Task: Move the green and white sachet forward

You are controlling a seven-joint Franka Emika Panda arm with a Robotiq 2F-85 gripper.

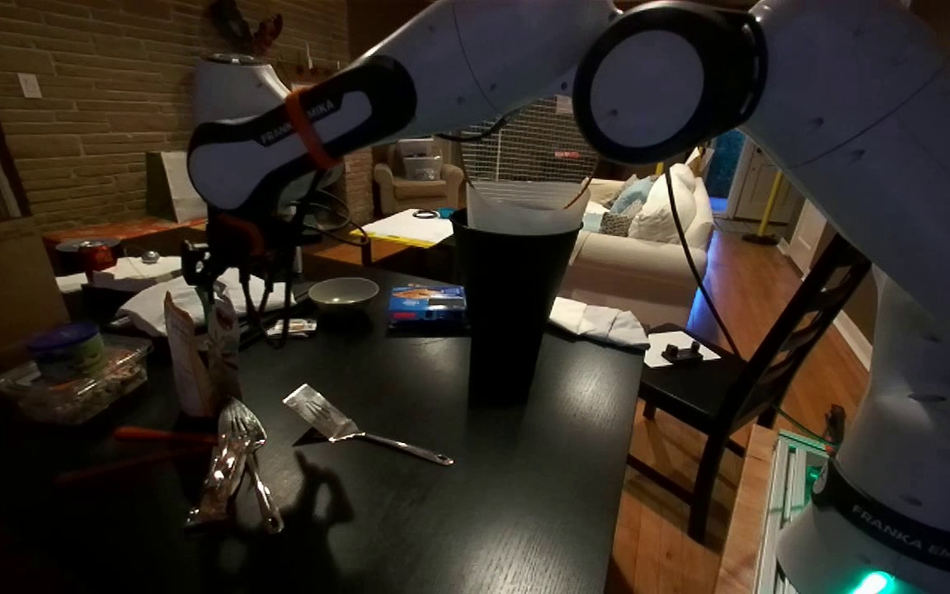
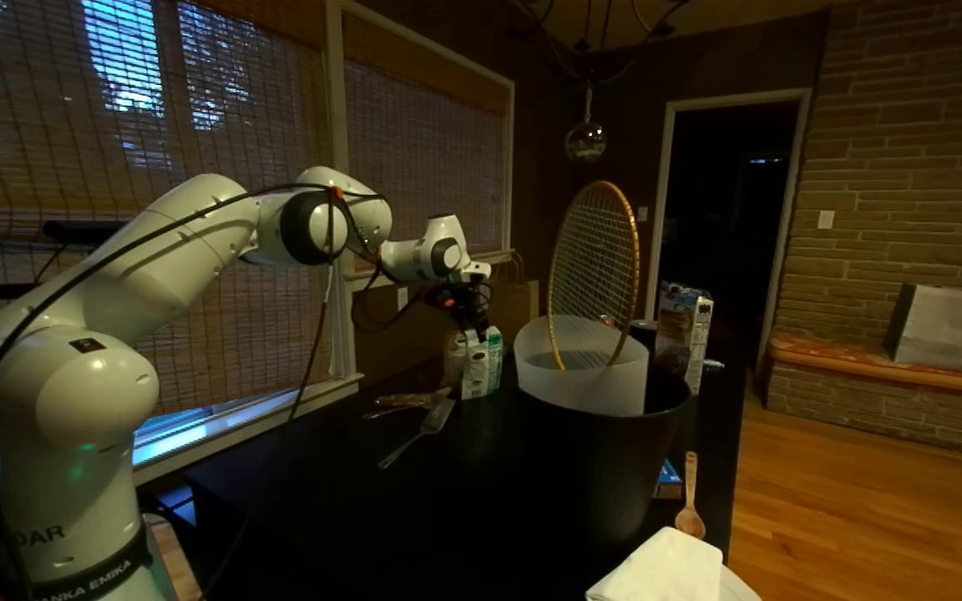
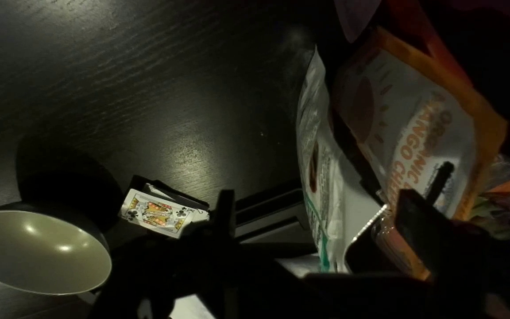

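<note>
Green and white sachet (image 2: 482, 364): stood upright on the table (image 1: 508, 495), under the pincer (image 3: 318, 199) and, as seen in the wrist view, between its two jaws; contents hidden.

Pincer: jaws spread wide, nothing gripped — a gap is shown between the sachet and the jaw on the side of the playing cards (image 3: 162, 213).

Step in hand (judged): lining-up over the sachet, the grasp not yet made and the forward move not begun. Next move called for: some lowering, if the jaws are too high for a firm hold, then closing on the green and white sachet alone, then a slide or carry forward with it kept upright. Risk to be noted: the mango sachet (image 3: 414, 128), stood close beside it and overlapped in the wrist view by the opposite jaw (contact cannot be told), may be pinched too or toppled.

Containers. Bowl (image 3: 42, 254): past the playing cards from the pincer, pale inside turned upward. Clear tub (image 1: 104, 400): past the mango sachet from the pincer; small mixed contents, not identifiable; a blue-lidded pot (image 1: 67, 353) set on top, contents hidden. Black bin (image 1: 512, 313): well apart from the pincer in both exterior views — a translucent white liner (image 2: 585, 384), raised above the rim, and a racket (image 2: 594, 275) stood head-up within it.
</note>
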